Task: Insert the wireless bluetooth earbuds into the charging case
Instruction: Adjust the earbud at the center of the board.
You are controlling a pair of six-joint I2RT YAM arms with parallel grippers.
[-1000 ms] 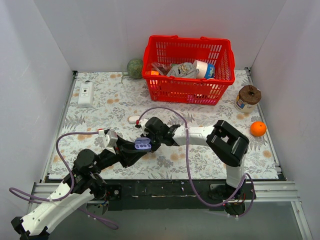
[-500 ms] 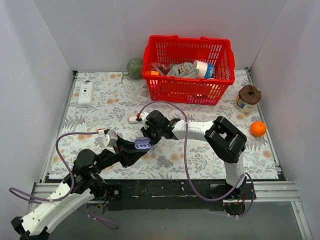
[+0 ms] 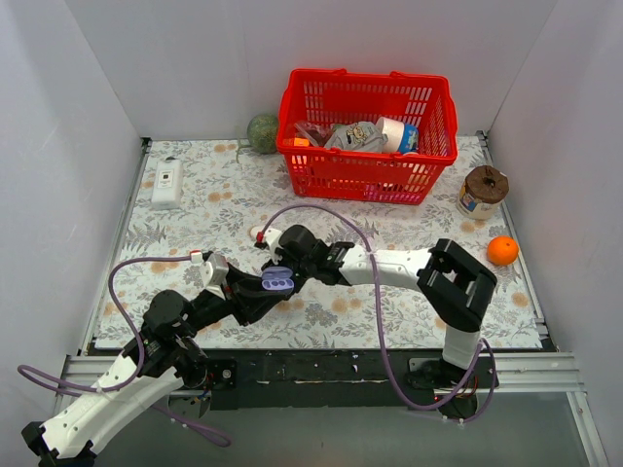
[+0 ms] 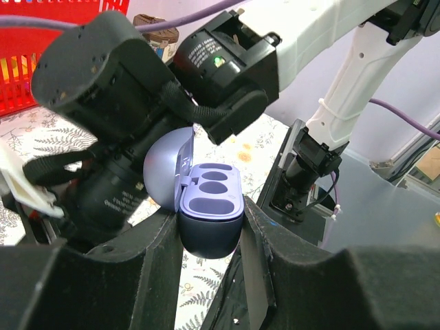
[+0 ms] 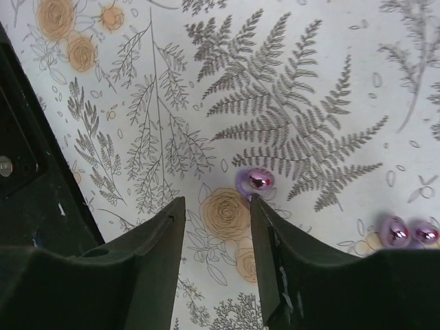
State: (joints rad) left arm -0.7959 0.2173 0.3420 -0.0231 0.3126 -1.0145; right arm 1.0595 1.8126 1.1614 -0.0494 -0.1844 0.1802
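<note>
From above, the left tool (image 3: 274, 288) is clenched on the charging case (image 3: 277, 280), lifted off the table (image 3: 195, 209). The right tool (image 3: 279, 257) hangs just behind the case, and the red basket (image 3: 365, 136) stands far beyond it.

The left wrist view shows the case (image 4: 210, 213) open between the left fingers (image 4: 161, 261), lid swung left and both sockets vacant, with the right arm's black wrist just above.

In the right wrist view the right tool (image 5: 216, 206) is released, gripping nothing. One earbud (image 5: 258, 180) lies on the table by its right fingertip. More glossy purplish beads (image 5: 395, 232) lie towards the lower right edge.
</note>
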